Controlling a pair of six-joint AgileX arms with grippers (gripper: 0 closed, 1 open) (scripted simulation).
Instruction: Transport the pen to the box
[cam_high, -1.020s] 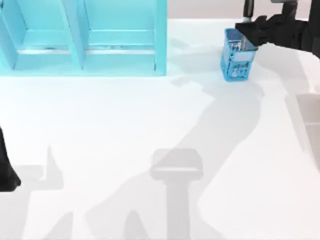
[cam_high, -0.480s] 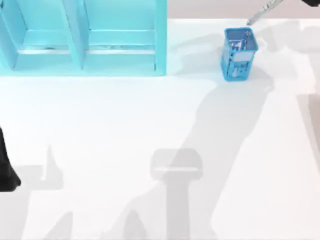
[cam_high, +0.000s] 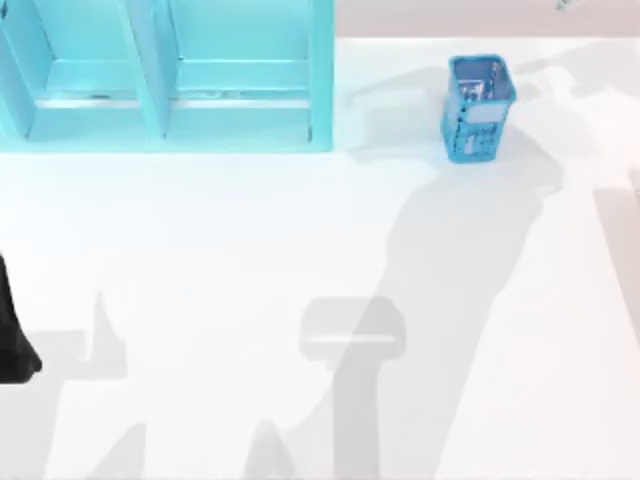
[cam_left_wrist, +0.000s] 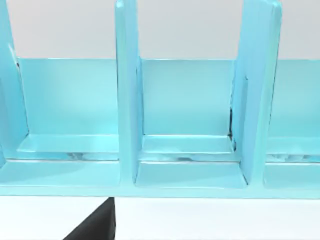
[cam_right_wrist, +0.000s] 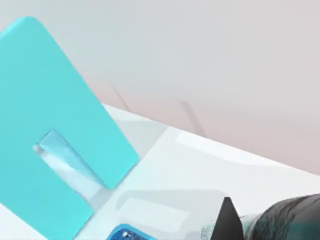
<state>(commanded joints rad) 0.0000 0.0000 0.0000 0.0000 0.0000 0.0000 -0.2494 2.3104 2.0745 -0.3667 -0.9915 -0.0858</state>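
Carry step, by my judgement. The pen (cam_high: 566, 4) shows as a pale tip at the far right corner of the top view, above and beyond the blue mesh cup (cam_high: 477, 108), clear of it.

In the right wrist view the right gripper (cam_right_wrist: 235, 231) sits at the frame's lower edge: one dark finger (cam_right_wrist: 227, 220) rises beside a pale, speckled barrel-like shape, likely the pen. Clamped or loose, I cannot tell.

The box (cam_high: 165, 75), a turquoise divided one, stands well apart from that gripper, across the table (cam_high: 300, 250) toward the left.

The left gripper (cam_high: 12, 340) is parked at the table's left edge, facing the box's compartments (cam_left_wrist: 185, 125); fingers unreadable.

Next move, as I judge it: sweep the right arm across to the box, keeping the pen high enough to clear its walls, then lower over one compartment.
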